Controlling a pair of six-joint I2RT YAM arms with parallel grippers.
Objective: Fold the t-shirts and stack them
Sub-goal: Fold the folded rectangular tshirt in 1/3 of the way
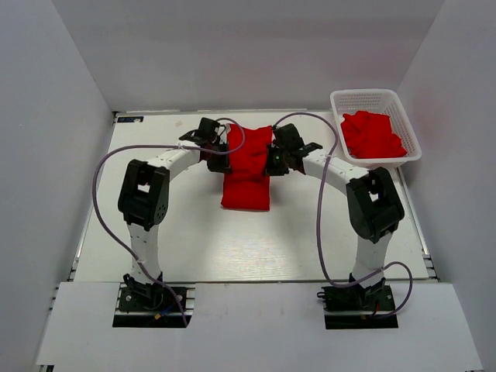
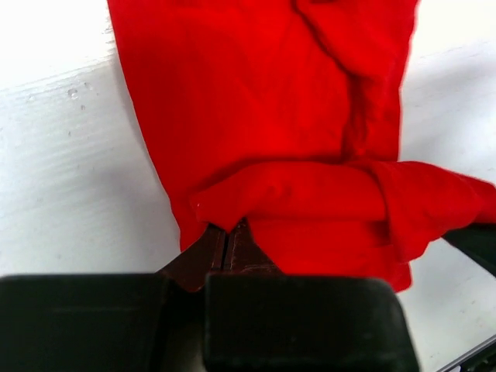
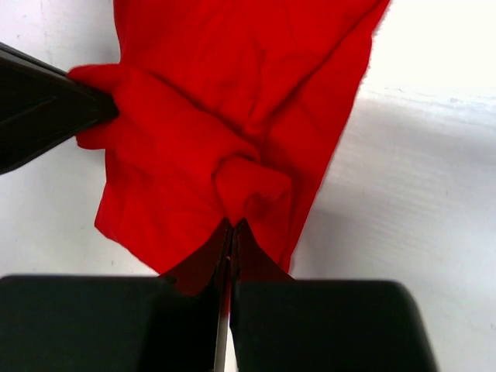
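Two robot arms meet over a red t-shirt point(image 1: 247, 177) on the white bench point(image 1: 232, 248), one pincer at either side of the cloth. The left pincer point(image 1: 222, 159) is pressed together on the shirt's edge. From its own wrist camera the jaws stand closed, with a bunched fold of red cloth caught at their tips. The rest of the garment spreads away ahead of them over the bench.

The right pincer point(image 1: 270, 163) grips the opposite edge the same way. Its jaws are closed on a small knot of cloth that puckers up right at the tips.

The t-shirt lies between the two pincers as a long, narrow strip. It reaches past them toward the back of the bench and past them again toward the arm bases. A raised ridge of cloth runs across it from one pincer to the other, and each wrist camera catches the dark tip of the opposite pincer at the far end of that ridge.

Well apart from the right pincer, off to its outer side, a white lattice basket point(image 1: 376, 96) holds a loose heap of red shirts point(image 1: 372, 136).
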